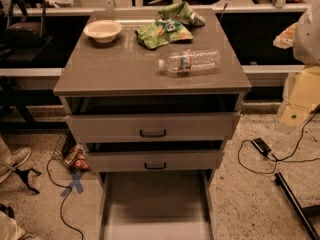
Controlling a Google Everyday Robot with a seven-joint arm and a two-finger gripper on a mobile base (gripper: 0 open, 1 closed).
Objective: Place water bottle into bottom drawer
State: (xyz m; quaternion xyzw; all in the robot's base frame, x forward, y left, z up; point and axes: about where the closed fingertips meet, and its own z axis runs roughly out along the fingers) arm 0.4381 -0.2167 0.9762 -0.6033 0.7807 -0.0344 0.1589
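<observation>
The water bottle (191,61) is clear and ribbed, with a white cap and a coloured label band. It lies on its side on the grey cabinet top (115,64), right of centre, with its cap pointing left. The bottom drawer (155,204) is pulled far out at floor level and its flat grey floor is bare. My gripper is in view. A pale blurred shape (307,34) sits at the right edge: that is the gripper.
A white bowl (102,30) and two green snack bags (162,32) (182,12) lie at the back of the cabinet top. The two upper drawers (152,126) (154,160) with black handles stand slightly open. Cables and a power brick (261,145) lie on the floor to the right, and a basket (72,154) to the left.
</observation>
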